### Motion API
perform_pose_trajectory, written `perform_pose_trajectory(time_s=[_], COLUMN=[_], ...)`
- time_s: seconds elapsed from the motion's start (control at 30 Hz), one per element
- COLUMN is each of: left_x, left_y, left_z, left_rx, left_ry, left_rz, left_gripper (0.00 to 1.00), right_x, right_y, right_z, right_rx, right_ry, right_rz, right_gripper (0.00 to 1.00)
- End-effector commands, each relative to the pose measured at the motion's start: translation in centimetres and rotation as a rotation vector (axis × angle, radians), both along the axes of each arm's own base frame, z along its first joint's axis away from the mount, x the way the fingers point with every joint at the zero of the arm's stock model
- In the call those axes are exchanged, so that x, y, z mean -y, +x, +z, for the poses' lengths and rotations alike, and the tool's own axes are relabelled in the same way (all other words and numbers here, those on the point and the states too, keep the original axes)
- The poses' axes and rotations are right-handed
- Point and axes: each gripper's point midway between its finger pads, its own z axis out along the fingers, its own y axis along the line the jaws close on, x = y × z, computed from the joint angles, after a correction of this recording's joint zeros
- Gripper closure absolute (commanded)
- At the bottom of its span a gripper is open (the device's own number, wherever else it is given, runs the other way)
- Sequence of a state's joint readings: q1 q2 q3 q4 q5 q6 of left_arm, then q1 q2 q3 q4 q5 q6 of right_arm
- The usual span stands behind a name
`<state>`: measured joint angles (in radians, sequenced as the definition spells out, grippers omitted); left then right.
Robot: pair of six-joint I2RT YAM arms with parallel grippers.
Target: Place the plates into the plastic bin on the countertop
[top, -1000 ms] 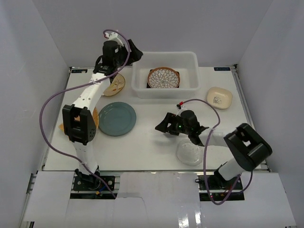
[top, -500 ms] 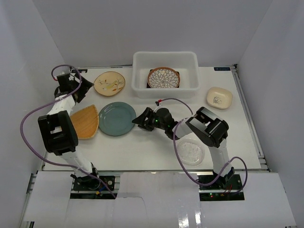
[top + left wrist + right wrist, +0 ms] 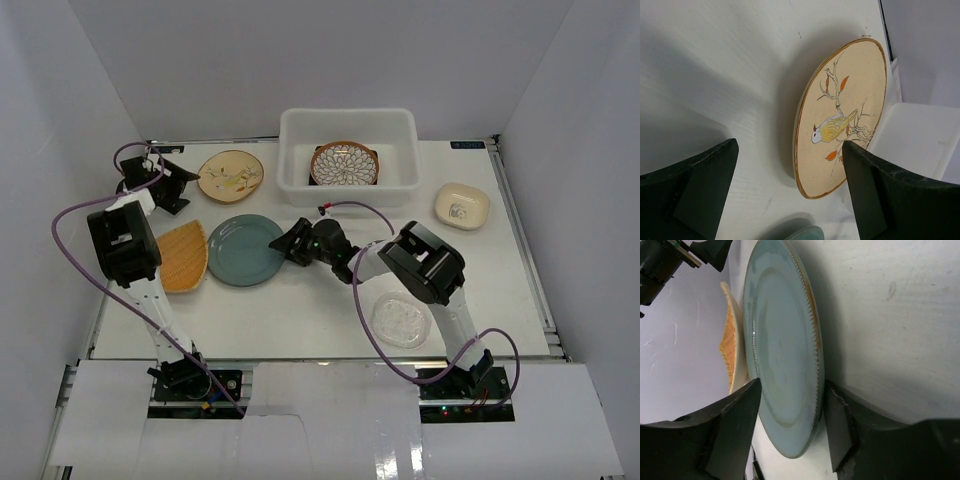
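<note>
The cream floral plate (image 3: 231, 173) lies at the back left of the countertop (image 3: 320, 300). My left gripper (image 3: 178, 190) is open just left of it; the left wrist view shows the plate (image 3: 840, 115) ahead between the spread fingers (image 3: 700, 185). The teal plate (image 3: 247, 250) lies flat. My right gripper (image 3: 285, 243) is open at its right rim; the right wrist view shows the jaws straddling that rim (image 3: 805, 365). The plastic bin (image 3: 400, 125) holds the petal-patterned plate (image 3: 344, 164), with a dark plate edge under it.
The orange fan-shaped plate (image 3: 180, 257) lies left of the teal one. The small cream squarish plate (image 3: 461, 206) sits at the right. The clear glass plate (image 3: 400, 320) is near the front, by the right arm. White walls enclose the table.
My left arm swung from beside the bin down to the far left, next to the floral plate. My right gripper moved left across the table to the teal plate's rim.
</note>
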<state>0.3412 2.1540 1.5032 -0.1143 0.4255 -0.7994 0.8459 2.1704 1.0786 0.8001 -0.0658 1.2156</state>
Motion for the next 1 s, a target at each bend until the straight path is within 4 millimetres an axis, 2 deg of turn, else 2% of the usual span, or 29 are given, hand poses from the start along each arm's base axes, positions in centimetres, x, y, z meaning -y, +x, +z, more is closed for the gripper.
perform_pose_trajectory(time_s=[0.0,0.1,0.17,0.2,0.23,0.27,0.3,0.33,0.37,0.4,0.43,0.5,0.53,0.57,0.6,0.63,0.7,0.73,0.77,0.8,0.83,0.87,0.93,0.97], left_x=[0.3,0.4,0.7,0.7,1.2,1.3,1.6,2.1,2.4,2.5,2.7,2.9,3.0,3.1,3.3,3.5,3.5,3.6,3.3,3.2,3.2,3.2,3.3,3.3], left_y=[1.7,2.5,3.0,3.1,3.3,3.7,3.9,4.2,4.3,4.7,4.8,5.1,5.2,5.2,5.3,5.3,5.2,5.0,5.0,4.9,4.7,4.7,4.5,4.4], left_z=[2.6,2.0,1.4,1.0,0.8,0.4,0.3,0.2,-0.1,-0.4,-0.5,-1.0,-1.2,-1.4,-1.7,-2.0,-2.4,-2.8,-2.9,-3.2,-3.4,-3.3,-3.3,-3.2], left_rx=[0.069,0.069,0.060,0.049,0.047,0.045,0.044,0.042,0.040,0.040,0.039,0.034,0.030,0.027,0.023,0.019,0.010,0.000,-0.005,-0.010,-0.016,-0.016,-0.016,-0.016], left_ry=[-0.026,-0.005,0.002,0.012,0.014,0.017,0.023,0.027,0.027,0.034,0.039,0.037,0.029,0.024,0.020,0.018,0.025,0.028,0.040,0.042,0.042,0.042,0.037,0.037], left_rz=[-0.038,-0.048,-0.058,-0.053,-0.062,-0.064,-0.074,-0.083,-0.089,-0.097,-0.098,-0.102,-0.101,-0.103,-0.106,-0.108,-0.103,-0.100,-0.087,-0.084,-0.082,-0.078,-0.075,-0.075], left_gripper=[0.06,0.07,0.08,0.08,0.08,0.08,0.08,0.09,0.09,0.08,0.09,0.11,0.12,0.14,0.16,0.23,0.28,0.37,0.41,0.45,0.55,0.60,0.74,0.78], right_x=[1.4,1.0,1.5,2.3,2.3,2.8,4.2,4.6,4.9,6.1,7.3,9.3,10.6,11.0,11.9,12.4,13.4,13.5,14.1,14.5,14.8,15.6,16.6,17.5], right_y=[-0.4,-0.1,0.4,0.1,0.3,0.3,-0.4,-0.3,-0.4,0.0,-1.4,-1.5,-2.5,-3.3,-3.3,-3.7,-4.9,-5.9,-5.1,-5.2,-5.3,-4.0,-2.8,-1.3], right_z=[-5.9,-6.1,-5.9,-6.2,-4.8,-4.3,-4.7,-2.4,-1.0,0.0,1.5,3.4,4.9,5.9,6.9,9.4,11.7,14.4,16.7,18.6,20.1,22.8,25.2,27.4], right_rx=[-0.091,-0.071,-0.051,-0.051,-0.021,-0.006,0.000,0.042,0.079,0.114,0.131,0.173,0.198,0.204,0.212,0.227,0.233,0.266,0.306,0.331,0.353,0.409,0.453,0.508], right_ry=[-0.168,-0.218,-0.241,-0.257,-0.233,-0.224,-0.235,-0.193,-0.152,-0.149,-0.126,-0.102,-0.081,-0.054,-0.028,0.032,0.110,0.167,0.195,0.211,0.225,0.244,0.250,0.247], right_rz=[-0.030,-0.014,-0.041,-0.049,-0.054,-0.057,-0.055,-0.056,-0.044,-0.056,-0.023,-0.027,-0.020,0.013,0.014,0.023,0.084,0.141,0.140,0.150,0.174,0.153,0.134,0.097], right_gripper=[0.43,0.49,0.61,0.70,0.76,0.80,0.91,0.92,0.92,0.92,0.92,0.92,0.92,0.92,0.92,0.92,0.92,0.92,0.92,0.92,0.92,0.92,0.92,0.92])
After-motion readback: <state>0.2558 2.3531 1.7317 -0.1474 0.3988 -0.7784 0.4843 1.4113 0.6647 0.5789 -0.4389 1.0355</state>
